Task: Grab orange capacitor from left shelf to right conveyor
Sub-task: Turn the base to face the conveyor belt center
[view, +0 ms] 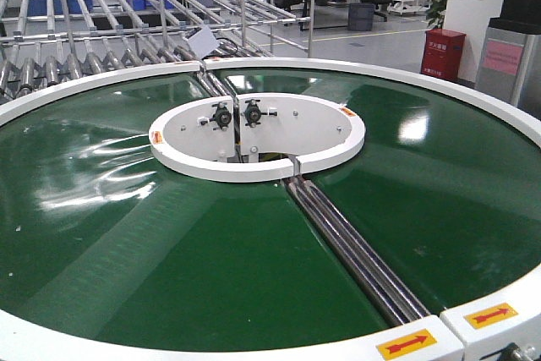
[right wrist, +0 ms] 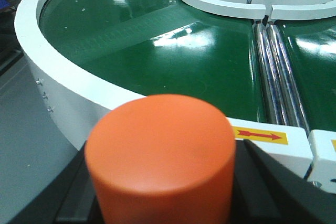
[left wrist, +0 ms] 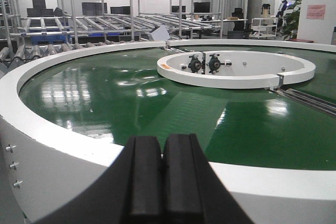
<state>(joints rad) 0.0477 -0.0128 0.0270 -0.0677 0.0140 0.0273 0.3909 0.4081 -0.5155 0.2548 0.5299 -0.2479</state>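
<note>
Right now the right claw (right wrist: 163, 195) is clenched on the orange capacitor (right wrist: 160, 150), with dark fingers (right wrist: 273, 192) hugging it on either side. It is held close to the conveyor (right wrist: 58, 72), at the near white rim, beside a yellow sticker (right wrist: 261, 136) with a red arrow. The green belt (right wrist: 157, 51) spreads out beyond. The left claw (left wrist: 161, 177) is squeezed together on nothing, just short of the rim further left.

The front view looks down from above the near side of the conveyor (view: 169, 276), across to the racks (view: 127, 6) behind. The left wrist view sits low outside it, level over the belt past the left gripper (left wrist: 161, 142). The right wrist view peers over the close-up capacitor (right wrist: 160, 156), and all three share the ring (view: 254, 165).
</note>
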